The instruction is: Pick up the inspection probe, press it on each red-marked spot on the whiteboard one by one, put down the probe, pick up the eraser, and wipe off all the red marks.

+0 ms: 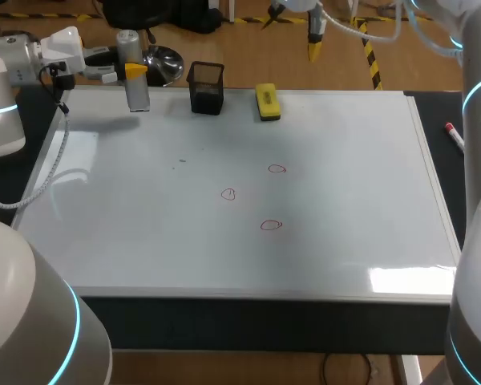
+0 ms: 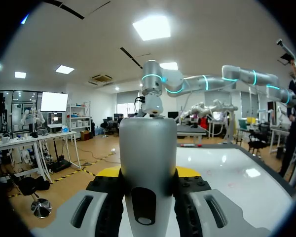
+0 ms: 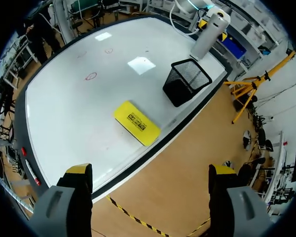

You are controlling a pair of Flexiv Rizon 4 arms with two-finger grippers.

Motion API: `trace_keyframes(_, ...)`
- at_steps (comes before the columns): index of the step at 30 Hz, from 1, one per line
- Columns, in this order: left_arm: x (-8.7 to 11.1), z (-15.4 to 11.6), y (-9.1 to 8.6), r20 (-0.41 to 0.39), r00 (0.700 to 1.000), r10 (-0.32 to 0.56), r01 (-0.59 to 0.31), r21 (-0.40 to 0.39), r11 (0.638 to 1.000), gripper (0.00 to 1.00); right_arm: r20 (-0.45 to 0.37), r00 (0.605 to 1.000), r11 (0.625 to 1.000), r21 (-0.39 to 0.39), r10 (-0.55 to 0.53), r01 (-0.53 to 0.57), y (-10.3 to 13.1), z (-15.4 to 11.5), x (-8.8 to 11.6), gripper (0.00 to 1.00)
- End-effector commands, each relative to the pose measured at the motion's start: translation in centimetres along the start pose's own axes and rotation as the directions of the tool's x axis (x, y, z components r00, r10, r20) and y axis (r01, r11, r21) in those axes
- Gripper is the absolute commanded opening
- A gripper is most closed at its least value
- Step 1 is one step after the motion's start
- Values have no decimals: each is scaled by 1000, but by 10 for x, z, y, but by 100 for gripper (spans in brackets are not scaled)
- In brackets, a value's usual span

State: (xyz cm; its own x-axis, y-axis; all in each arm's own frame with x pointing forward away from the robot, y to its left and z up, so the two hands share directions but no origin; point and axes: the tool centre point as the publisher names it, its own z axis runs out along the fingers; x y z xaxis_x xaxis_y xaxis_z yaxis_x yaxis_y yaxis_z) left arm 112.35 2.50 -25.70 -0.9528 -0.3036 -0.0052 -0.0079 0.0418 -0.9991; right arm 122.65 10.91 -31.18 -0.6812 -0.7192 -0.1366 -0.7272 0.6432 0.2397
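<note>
A: Where's the probe [image 1: 136, 92]?
B: Upright at the whiteboard's [image 1: 345, 200] far left corner, clamped between the left pincer's [image 2: 148, 171] fingers.
A: And the right pincer [image 3: 150, 173]?
B: Wide open, holding nothing, beyond the far edge near the yellow eraser [image 1: 267, 102]; three red marks [image 1: 276, 168] mid-board

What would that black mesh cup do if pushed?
The mesh cup is probably light, its walls being open wire. It would likely slide on the glossy whiteboard; standing upright, a high push might tip it.
</note>
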Motion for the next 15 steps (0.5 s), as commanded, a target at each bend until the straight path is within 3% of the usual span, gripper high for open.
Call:
trace_keyframes(1, 1, 0, -1, 3, 1000, 2, -2, 1, 1000, 0, 22, 999, 976, 216, -41, 35, 13, 3, 9, 100)
trace_keyframes(10, 1, 0, -1, 3, 1000, 2, -2, 1, 1000, 0, 9, 991, 960, 252, -132, 125, 21, 26, 12, 100)
trace_keyframes(15, 1, 0, -1, 3, 1000, 2, -2, 1, 1000, 0, -26, 993, 975, 188, -119, 122, 24, 32, 11, 100)
